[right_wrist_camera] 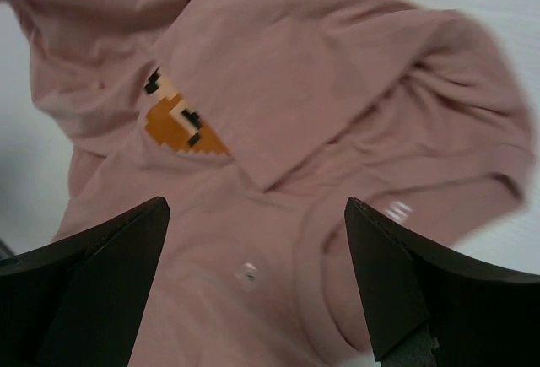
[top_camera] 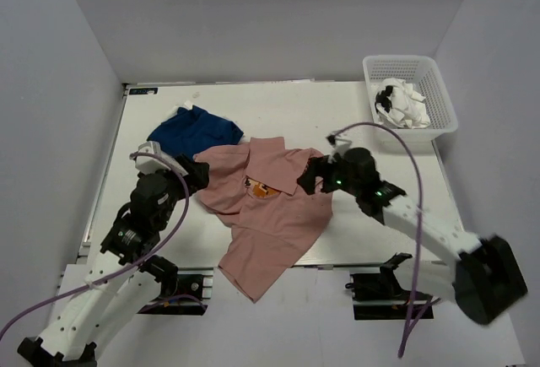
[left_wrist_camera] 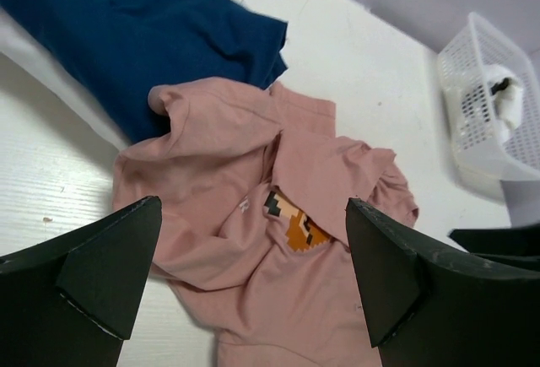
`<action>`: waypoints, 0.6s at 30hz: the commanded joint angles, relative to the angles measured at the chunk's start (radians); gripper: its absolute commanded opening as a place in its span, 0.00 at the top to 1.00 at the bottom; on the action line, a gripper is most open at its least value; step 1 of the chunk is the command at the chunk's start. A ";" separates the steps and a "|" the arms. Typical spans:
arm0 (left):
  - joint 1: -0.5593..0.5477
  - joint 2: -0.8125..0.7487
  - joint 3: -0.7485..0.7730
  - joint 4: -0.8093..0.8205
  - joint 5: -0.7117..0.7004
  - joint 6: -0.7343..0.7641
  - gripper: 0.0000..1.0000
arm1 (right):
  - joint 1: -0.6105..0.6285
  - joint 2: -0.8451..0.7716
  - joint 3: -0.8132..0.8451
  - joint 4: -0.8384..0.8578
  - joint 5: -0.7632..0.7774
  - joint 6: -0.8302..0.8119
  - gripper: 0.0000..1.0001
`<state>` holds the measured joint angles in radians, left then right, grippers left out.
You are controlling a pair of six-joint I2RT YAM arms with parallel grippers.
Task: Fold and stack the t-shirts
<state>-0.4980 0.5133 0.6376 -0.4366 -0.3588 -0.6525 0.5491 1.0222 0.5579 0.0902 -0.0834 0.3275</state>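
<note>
The dusty-pink t-shirt lies crumpled in the middle of the table, its top folded over the orange-brown graphic, its hem hanging over the near edge. It also shows in the left wrist view and the right wrist view. The navy blue t-shirt lies bunched behind it at the left; it also shows in the left wrist view. A white t-shirt sits in the basket. My left gripper is open and empty at the pink shirt's left edge. My right gripper is open and empty at its right edge.
A white mesh basket stands at the table's far right and shows in the left wrist view. Grey walls close in the table on three sides. Purple cables loop from both arms.
</note>
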 commanded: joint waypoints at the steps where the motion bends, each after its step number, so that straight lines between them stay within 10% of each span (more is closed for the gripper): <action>1: -0.002 0.059 0.042 -0.007 -0.012 -0.004 0.00 | 0.101 0.249 0.161 0.080 -0.098 -0.005 0.10; 18: -0.002 0.171 0.089 -0.093 -0.040 -0.038 0.00 | 0.335 0.898 0.574 -0.118 0.078 0.050 0.10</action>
<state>-0.4980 0.6819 0.6899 -0.5045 -0.3752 -0.6754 0.8963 1.8942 1.1229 0.0597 -0.0788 0.3195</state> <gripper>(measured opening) 0.995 0.902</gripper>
